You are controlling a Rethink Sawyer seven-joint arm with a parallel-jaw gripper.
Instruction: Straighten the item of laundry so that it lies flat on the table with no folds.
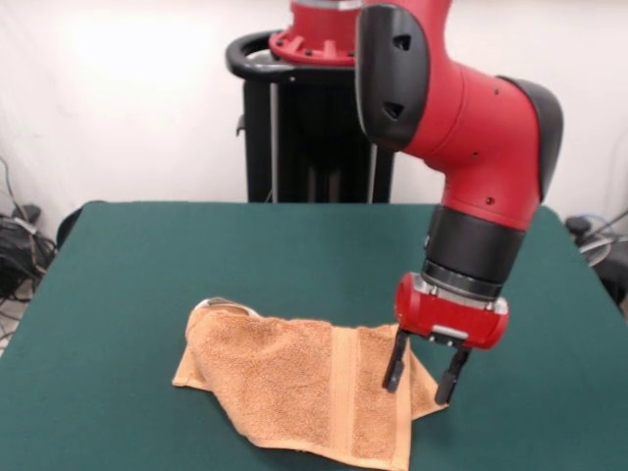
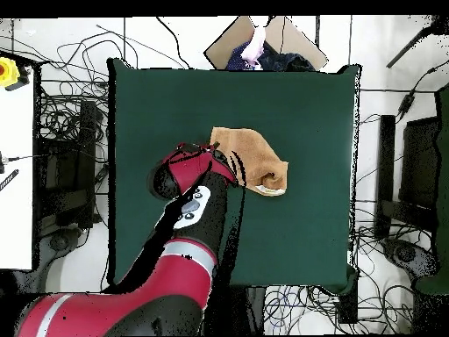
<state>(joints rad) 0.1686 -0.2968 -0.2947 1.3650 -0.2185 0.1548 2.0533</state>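
So the towel sits toward the front-middle of the green desk, and it's definitely not flat: the left end is rolled or folded back on itself so a pale edge peeks out, and the right corner tapers into a bunched point. One woven band runs top to bottom across the right part. The claw is down right at that right corner, fingers spread apart with the cloth's tip between or just behind them; it looks open, not pinching anything yet as far as I can tell. From overhead the arm covers that side of the towel, with the curled bit on the opposite end. If I were doing this step, I'd close low on just the top layer of that corner, then drag outward away from the folded end, staying near the surface so the fold unrolls instead of the whole thing sliding along.
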